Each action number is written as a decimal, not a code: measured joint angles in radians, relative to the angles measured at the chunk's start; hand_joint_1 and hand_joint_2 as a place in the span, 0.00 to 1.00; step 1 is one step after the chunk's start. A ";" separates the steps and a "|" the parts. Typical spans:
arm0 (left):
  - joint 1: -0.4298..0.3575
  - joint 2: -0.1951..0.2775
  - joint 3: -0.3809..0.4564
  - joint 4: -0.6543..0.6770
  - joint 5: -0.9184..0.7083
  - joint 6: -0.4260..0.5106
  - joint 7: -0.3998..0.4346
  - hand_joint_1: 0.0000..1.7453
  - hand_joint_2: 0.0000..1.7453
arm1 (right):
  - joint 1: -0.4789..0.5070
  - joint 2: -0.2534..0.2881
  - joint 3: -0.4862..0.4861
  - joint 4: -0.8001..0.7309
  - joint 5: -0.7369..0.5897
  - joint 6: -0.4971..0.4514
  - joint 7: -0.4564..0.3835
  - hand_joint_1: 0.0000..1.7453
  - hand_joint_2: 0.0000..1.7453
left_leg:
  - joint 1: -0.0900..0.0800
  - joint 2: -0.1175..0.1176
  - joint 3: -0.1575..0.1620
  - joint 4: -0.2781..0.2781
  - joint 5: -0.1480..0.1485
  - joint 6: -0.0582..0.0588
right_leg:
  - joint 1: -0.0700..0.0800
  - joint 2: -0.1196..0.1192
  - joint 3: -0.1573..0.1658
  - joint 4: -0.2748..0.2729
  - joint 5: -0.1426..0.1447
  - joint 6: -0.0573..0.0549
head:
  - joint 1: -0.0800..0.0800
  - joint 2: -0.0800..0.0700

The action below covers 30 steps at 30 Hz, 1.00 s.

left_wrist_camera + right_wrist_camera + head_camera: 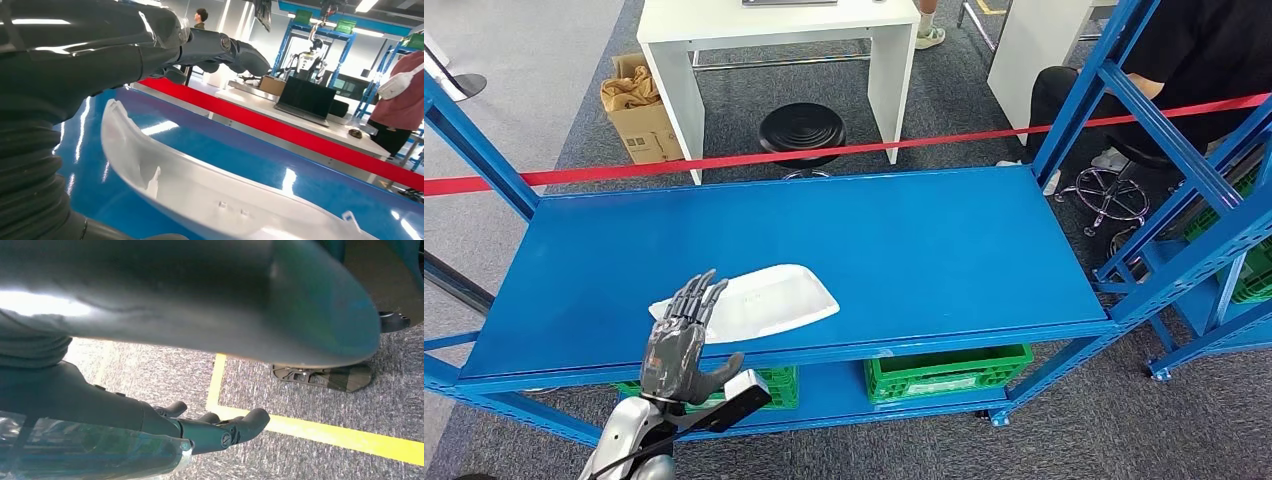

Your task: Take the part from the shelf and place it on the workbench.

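Part (764, 300) flat, long axis left-right

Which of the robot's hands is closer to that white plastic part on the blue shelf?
Left. The left hand reaches over the white part's near end; the right hand hangs above carpeted floor.

Count — one white part (764, 300) on the blue shelf (904, 240); two hands: left hand (679, 345), right hand (210, 432). Below — two green crates (944, 372). Two black stools (802, 128), one cardboard box (639, 115).
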 joint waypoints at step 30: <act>-0.139 -0.028 0.012 0.268 0.015 0.010 -0.004 1.00 1.00 | 0.000 0.005 -0.008 0.000 0.034 0.000 -0.015 0.00 0.00 | 0.000 0.000 0.000 0.000 0.000 0.000 | 0.000 0.000 0.000 0.000 0.000 0.000 | 0.000 0.000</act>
